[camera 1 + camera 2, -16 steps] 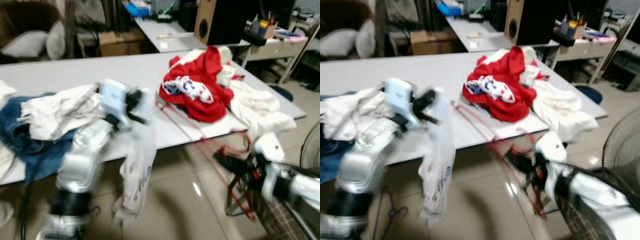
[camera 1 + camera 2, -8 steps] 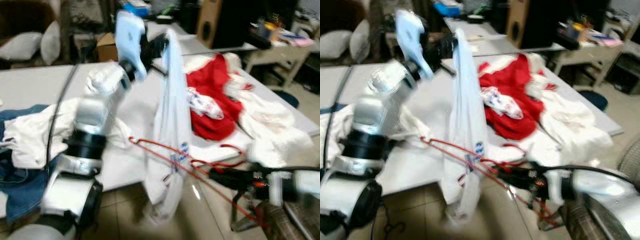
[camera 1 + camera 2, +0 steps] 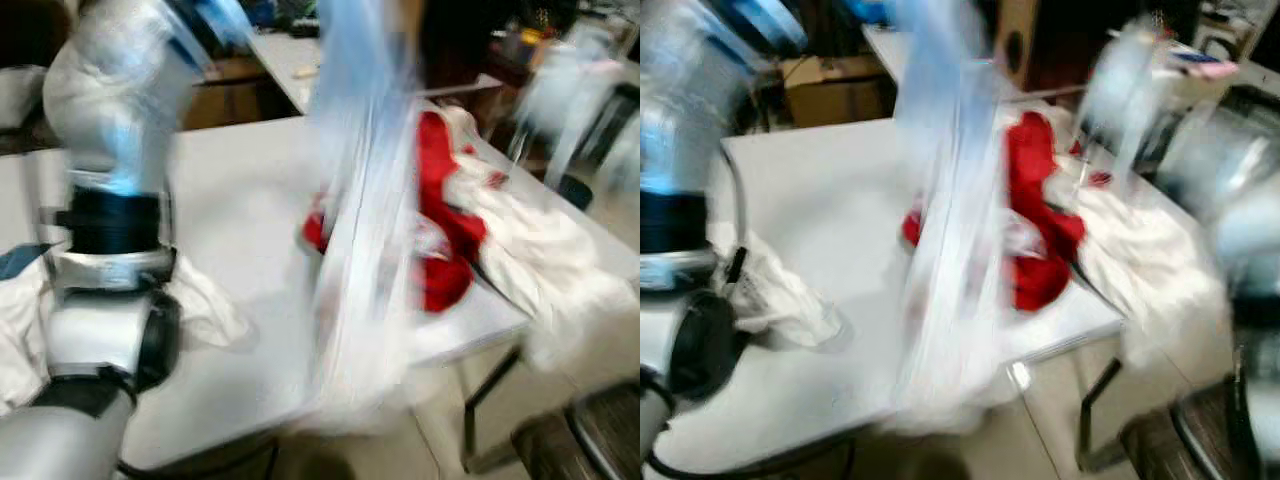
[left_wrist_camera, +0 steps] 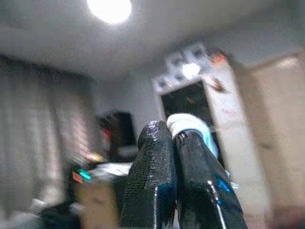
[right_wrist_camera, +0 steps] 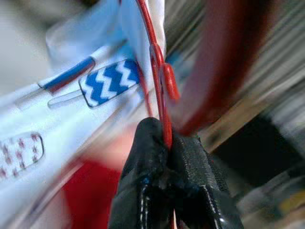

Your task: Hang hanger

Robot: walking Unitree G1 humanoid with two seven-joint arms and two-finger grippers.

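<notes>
Everything is motion-blurred in the eye views. A white garment (image 3: 365, 200) hangs tall in the middle, above the grey table (image 3: 240, 230). My left arm (image 3: 110, 130) is raised at the left; in its wrist view the left gripper (image 4: 174, 131) is shut, with a bit of pale fabric (image 4: 190, 126) pinched at the tips. My right arm (image 3: 1200, 150) is a blur at the upper right. The right gripper (image 5: 167, 138) is shut on the red wire hanger (image 5: 159, 71), which lies against the white garment with its blue zigzag patches (image 5: 109, 81).
A pile of red clothes (image 3: 440, 220) and white clothes (image 3: 540, 250) covers the table's right end. Another white cloth (image 3: 200, 300) lies beside my left arm. A dark stool (image 3: 590, 440) stands on the floor at the lower right.
My left arm has lifted the white garment higher, its top now beyond the view. My right arm has risen from below the table edge, bringing the red hanger up against the garment.
</notes>
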